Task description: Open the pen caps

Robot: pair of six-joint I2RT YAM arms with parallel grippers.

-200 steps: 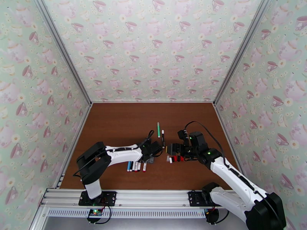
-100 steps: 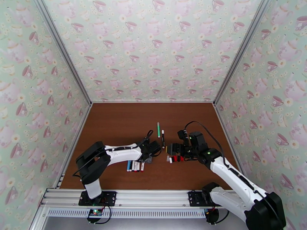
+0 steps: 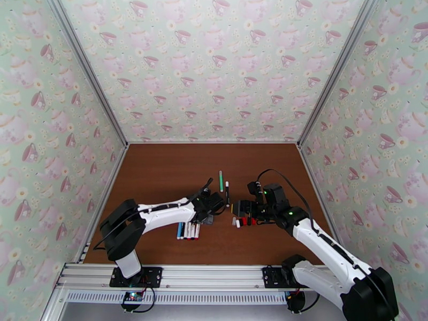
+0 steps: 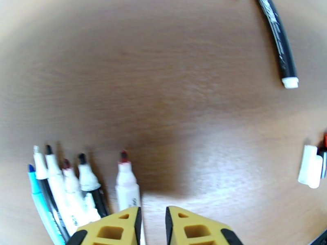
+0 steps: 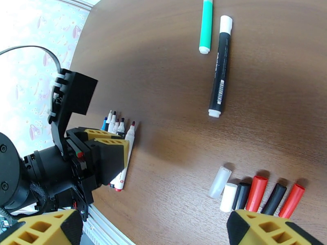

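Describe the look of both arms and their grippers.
The left arm and right arm both have smooth white shell links between chunky black joints. A thin black cable loops above the right wrist, and small green lights glow on that arm. The left gripper and right gripper have black bodies and yellow fingers with rectangular cut-outs.
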